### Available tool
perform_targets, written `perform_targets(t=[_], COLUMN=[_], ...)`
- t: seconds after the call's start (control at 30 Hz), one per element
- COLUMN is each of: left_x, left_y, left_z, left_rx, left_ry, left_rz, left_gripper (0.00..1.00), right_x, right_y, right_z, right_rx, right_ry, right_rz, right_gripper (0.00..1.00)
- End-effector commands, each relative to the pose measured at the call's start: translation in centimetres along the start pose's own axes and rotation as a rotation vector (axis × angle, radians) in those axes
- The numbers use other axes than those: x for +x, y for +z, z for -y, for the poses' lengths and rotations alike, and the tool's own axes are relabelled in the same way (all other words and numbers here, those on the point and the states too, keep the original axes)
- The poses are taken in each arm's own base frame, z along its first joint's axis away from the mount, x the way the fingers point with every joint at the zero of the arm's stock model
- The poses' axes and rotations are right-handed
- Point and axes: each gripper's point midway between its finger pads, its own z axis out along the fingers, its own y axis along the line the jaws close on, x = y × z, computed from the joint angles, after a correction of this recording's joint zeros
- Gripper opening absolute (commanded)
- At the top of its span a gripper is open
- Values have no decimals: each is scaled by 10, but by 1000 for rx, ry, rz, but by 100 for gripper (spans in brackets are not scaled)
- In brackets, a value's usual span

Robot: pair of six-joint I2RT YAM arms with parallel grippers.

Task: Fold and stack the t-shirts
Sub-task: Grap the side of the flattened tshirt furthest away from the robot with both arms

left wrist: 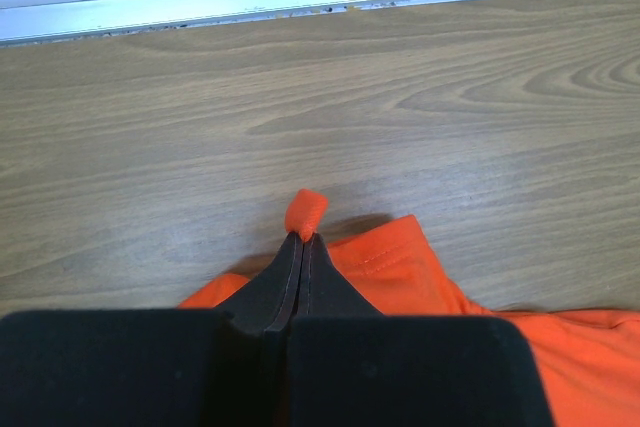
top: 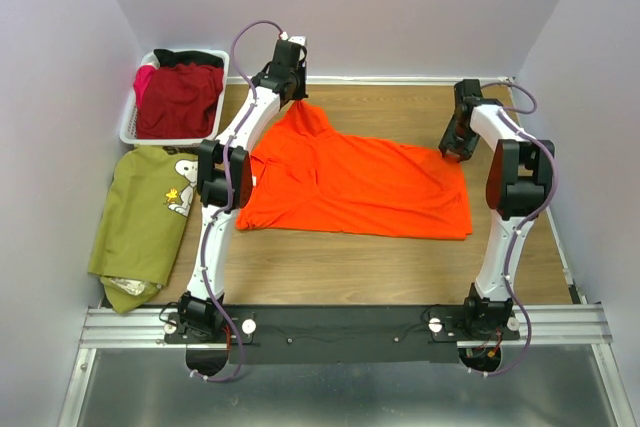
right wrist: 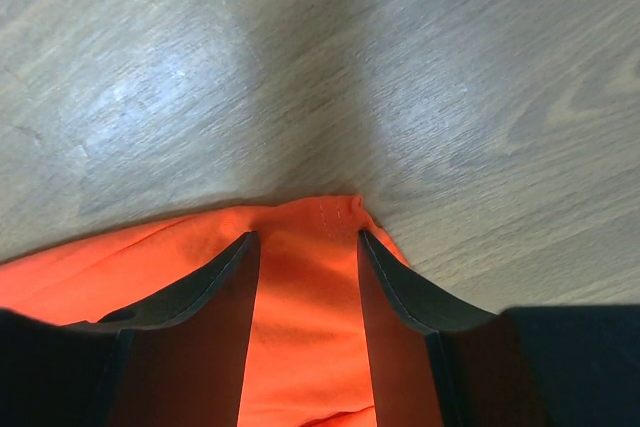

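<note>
orange t-shirt [top: 360,182] spread across the middle of the tabletop [top: 400,272]; bare wood lies along the near edge and toward the right edge. the far-left corner holds a white basket [top: 128,125] with a dark red t-shirt [top: 180,99]; an olive green t-shirt [top: 145,217] lies at the left edge. the left arm reaches toward the far edge, its pincer [left wrist: 303,237] pressed together on a small fold of the orange cloth. the right arm bends over the shirt's far-right corner, its pincer [right wrist: 305,237] spread, one finger on either side of the cloth.
</note>
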Motion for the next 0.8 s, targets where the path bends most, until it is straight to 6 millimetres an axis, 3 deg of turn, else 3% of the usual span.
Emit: perform_targets(t=[0.0, 0.1, 0.23, 0.3, 0.47, 0.77], left_x=[-14, -12, -13, -13, -17, -39], left_y=[-15, -14, -14, -14, -17, -35], left_z=[-1, -1, -1, -2, -3, -8], left_rx=[-12, -12, -14, -15, -21, -42], left_ry=[17, 17, 19, 19, 20, 17], left_rz=[22, 19, 21, 19, 30, 77], left_gripper=[0, 0, 0, 0, 0, 0], right_x=[17, 16, 9, 4, -3, -23], right_y=[15, 19, 21, 20, 15, -15], right_z=[5, 5, 7, 7, 9, 20], right_rx=[15, 25, 45, 47, 60, 95], right_ry=[5, -1, 2, 2, 2, 7], right_rz=[-60, -60, -40, -27, -3, 88], right_gripper=[52, 47, 29, 26, 1, 1])
